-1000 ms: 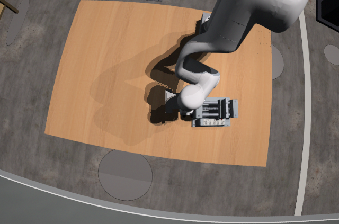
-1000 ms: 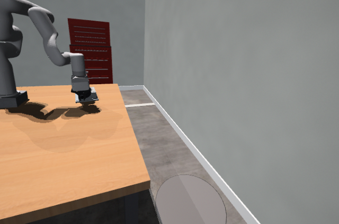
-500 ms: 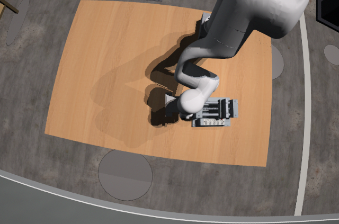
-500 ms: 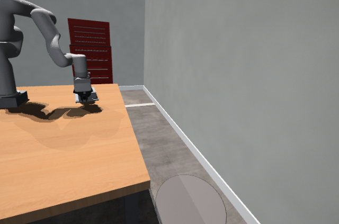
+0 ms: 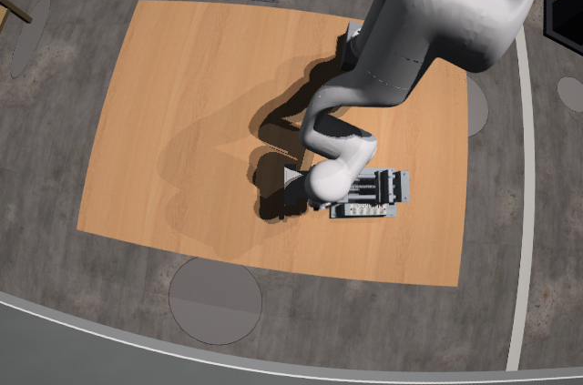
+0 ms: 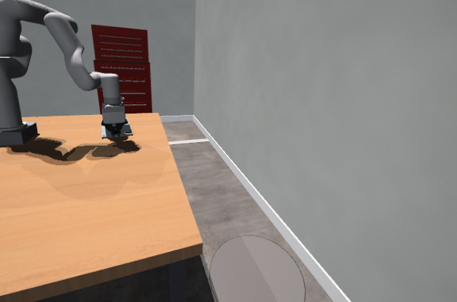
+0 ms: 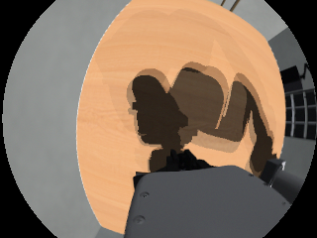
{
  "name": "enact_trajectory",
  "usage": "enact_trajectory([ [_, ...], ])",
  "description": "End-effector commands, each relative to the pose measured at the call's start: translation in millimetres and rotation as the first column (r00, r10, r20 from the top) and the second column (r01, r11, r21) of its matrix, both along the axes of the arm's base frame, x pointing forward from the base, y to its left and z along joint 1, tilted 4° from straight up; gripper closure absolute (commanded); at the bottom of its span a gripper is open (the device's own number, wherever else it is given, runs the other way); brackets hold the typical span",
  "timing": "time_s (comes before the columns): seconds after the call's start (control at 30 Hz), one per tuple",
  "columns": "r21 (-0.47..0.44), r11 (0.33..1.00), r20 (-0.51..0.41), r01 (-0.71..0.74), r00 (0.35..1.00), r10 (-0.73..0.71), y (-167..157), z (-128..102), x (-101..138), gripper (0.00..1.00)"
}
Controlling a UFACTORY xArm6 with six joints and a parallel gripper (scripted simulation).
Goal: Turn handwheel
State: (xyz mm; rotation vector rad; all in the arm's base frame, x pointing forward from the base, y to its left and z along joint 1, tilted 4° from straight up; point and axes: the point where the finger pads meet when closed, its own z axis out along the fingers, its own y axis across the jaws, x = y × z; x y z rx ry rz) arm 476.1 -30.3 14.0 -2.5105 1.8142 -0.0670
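A small grey slide fixture [image 5: 373, 192] with rails, a dark stop and a white scale strip [image 5: 363, 209] sits on the wooden table right of centre. Its handwheel end is hidden under my wrist [image 5: 329, 180]. My gripper [image 6: 115, 131] points down at the near end of the fixture [image 6: 121, 131] and is shut on the handwheel, which shows only as a dark knob between the fingers. In the wrist view my gripper's own grey housing fills the lower part and a dark piece [image 7: 180, 157] sits at its top edge. The pointer reading is too small to tell.
The arm's base [image 6: 14, 132] stands at the table's far edge. A red tool cabinet [image 6: 123, 70] stands behind the table. A grey wall [image 6: 324, 106] runs along the right side. The table edge [image 6: 184, 195] lies right of the fixture.
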Motion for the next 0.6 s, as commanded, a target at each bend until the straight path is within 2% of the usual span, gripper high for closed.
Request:
enact_trajectory([
  [0.0,0.0,1.0,0.006,0.0,1.0,0.0,1.1,2.8,5.0,0.94],
  [0.57,0.0,1.0,0.006,0.0,1.0,0.0,4.7,11.4,15.8,0.94],
])
